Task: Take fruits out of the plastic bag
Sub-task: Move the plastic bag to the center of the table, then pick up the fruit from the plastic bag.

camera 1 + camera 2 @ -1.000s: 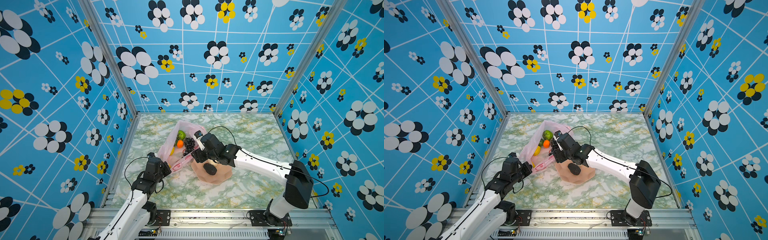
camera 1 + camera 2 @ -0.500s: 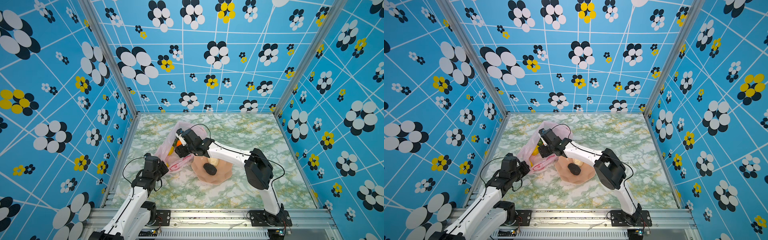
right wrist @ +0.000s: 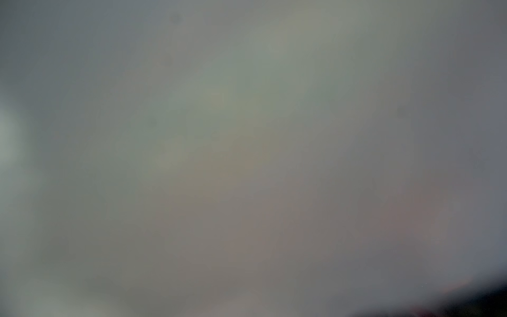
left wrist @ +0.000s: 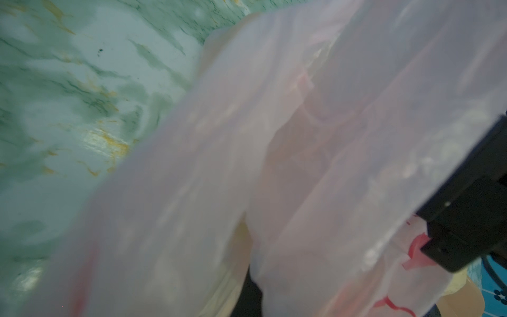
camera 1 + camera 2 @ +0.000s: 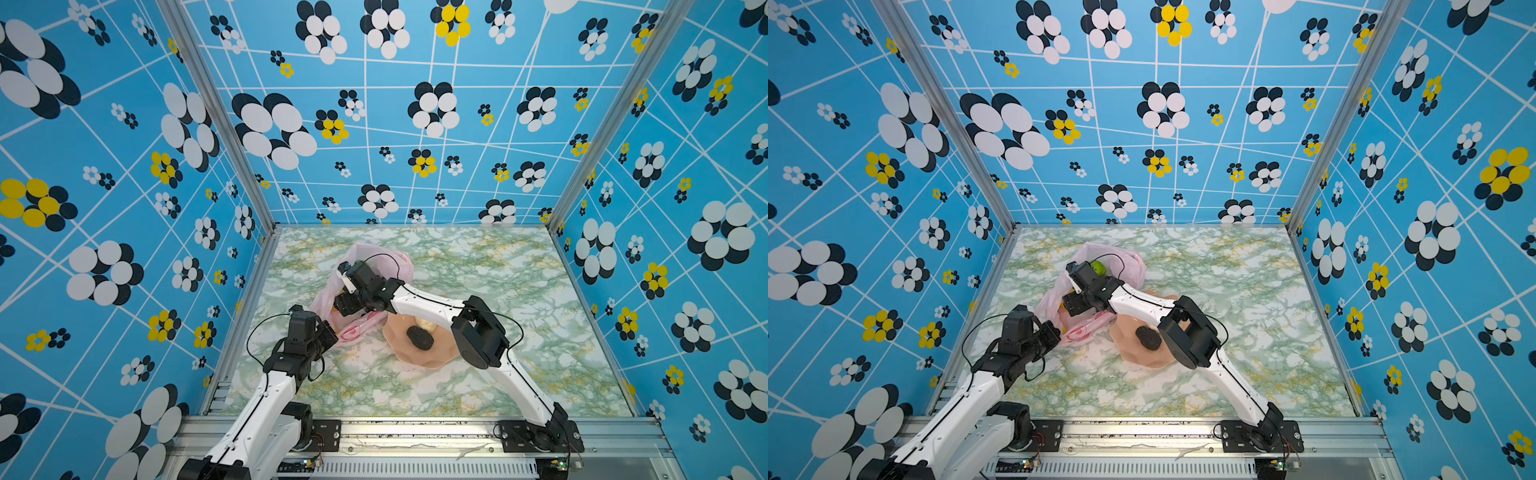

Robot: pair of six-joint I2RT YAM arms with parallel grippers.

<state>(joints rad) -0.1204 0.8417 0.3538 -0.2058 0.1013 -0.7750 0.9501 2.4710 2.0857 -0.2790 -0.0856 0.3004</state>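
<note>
Landmark: the peach scalloped plastic plate [image 5: 419,362] [image 5: 1142,360], which is sitting on the green-and-white marbled tabletop [image 5: 498,270].

- A dark, rough-skinned oval avocado [image 5: 419,337] [image 5: 1148,337] is lying on the plate near its middle. In a top view a pale yellowish piece [image 5: 427,323] is lying touching it, on the side of the plate farther from the arm bases.
- The thin, translucent pink crinkly plastic bag [image 5: 376,255] [image 5: 1100,252] is lying just beside the plate, on the left arm's side and slightly farther from the bases. Its loop handles with red print are trailing toward the plate's near-left edge.
- In a top view a round green fruit [image 5: 1098,267] is showing inside the bag at its end away from the plate. The other contents are being hidden by the arm.
- The left gripper [image 5: 329,335] [image 5: 1054,335] is sitting left of the plate with its jaws closed, pinching the bag's edge. The left wrist view is showing pink film [image 4: 301,137] stretched taut close to the lens.
- The right gripper [image 5: 345,308] [image 5: 1074,306] is reaching across the plate's far-left rim and pointing down into the bag's mouth. Its fingertips are being hidden, and the right wrist view is giving only a grey blur. Width of jaws: cannot tell. Contact with fruit: cannot tell.
</note>
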